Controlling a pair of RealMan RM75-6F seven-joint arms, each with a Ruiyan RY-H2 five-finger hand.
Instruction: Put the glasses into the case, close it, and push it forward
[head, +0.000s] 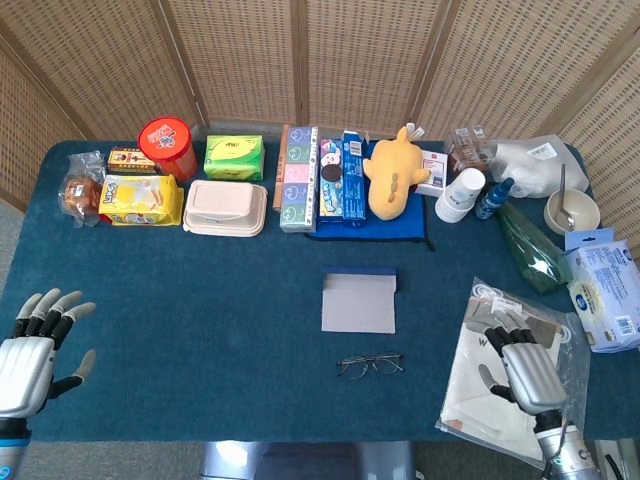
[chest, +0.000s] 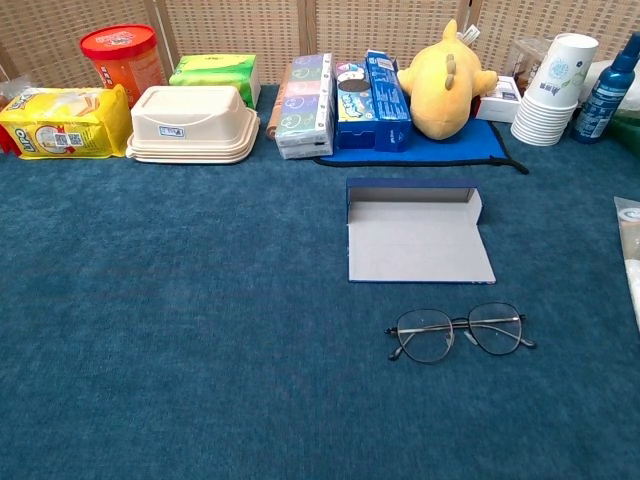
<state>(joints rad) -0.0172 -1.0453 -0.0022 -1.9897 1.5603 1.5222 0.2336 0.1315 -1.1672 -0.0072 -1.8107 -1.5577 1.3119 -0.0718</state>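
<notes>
Thin-rimmed round glasses lie flat on the blue tablecloth, just in front of the case. The blue case sits open at mid-table with its grey lid flap laid toward me. My right hand hovers over a plastic-wrapped white garment at the near right, well to the right of the glasses, with nothing in its fingers. At the near left edge my left hand has its fingers spread and holds nothing. Neither hand shows in the chest view.
A plastic-wrapped white garment lies at the near right. Along the far side stand snack packs, a cream lunch box, tissue packs, a yellow plush, paper cups, a blue bottle and a bowl.
</notes>
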